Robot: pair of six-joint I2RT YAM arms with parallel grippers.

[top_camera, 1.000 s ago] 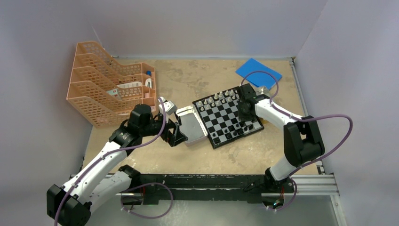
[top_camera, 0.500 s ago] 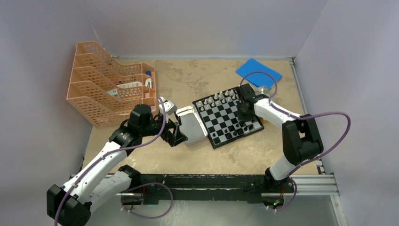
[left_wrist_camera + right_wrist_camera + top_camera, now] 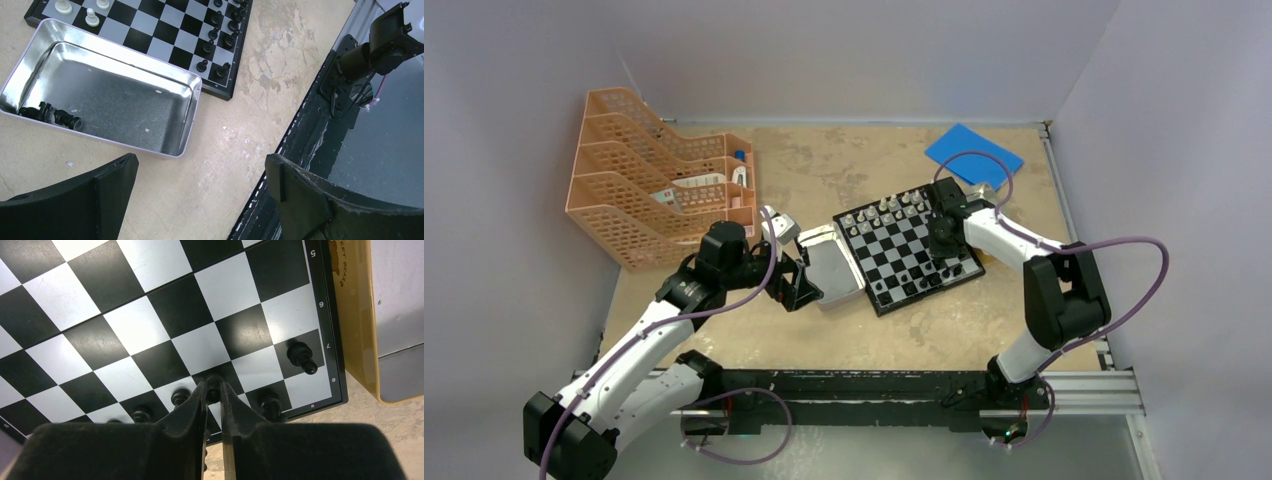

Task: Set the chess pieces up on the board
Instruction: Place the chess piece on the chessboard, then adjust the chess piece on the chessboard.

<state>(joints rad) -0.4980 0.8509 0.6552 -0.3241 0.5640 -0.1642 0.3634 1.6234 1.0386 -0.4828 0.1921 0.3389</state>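
Observation:
The board (image 3: 894, 245) lies mid-table, with white pieces (image 3: 889, 208) along its far edge and black pieces (image 3: 914, 285) along its near edge. My right gripper (image 3: 943, 240) is low over the board's right side. In the right wrist view it (image 3: 214, 390) is shut on a black piece (image 3: 214, 382) over the board (image 3: 125, 325), among the row of black pieces (image 3: 302, 357). My left gripper (image 3: 200, 172) is open and empty above bare table, near a silver tin (image 3: 192, 95) that holds a few black pieces (image 3: 55, 116).
An orange wire rack (image 3: 659, 190) stands at the back left. A blue pad (image 3: 973, 155) lies at the back right. A yellow-edged flat object (image 3: 352, 315) lies against the board's right side. The black rail (image 3: 874, 390) runs along the near edge.
The right arm has stayed over the board's right side, still shut on the piece. The left arm has not moved.

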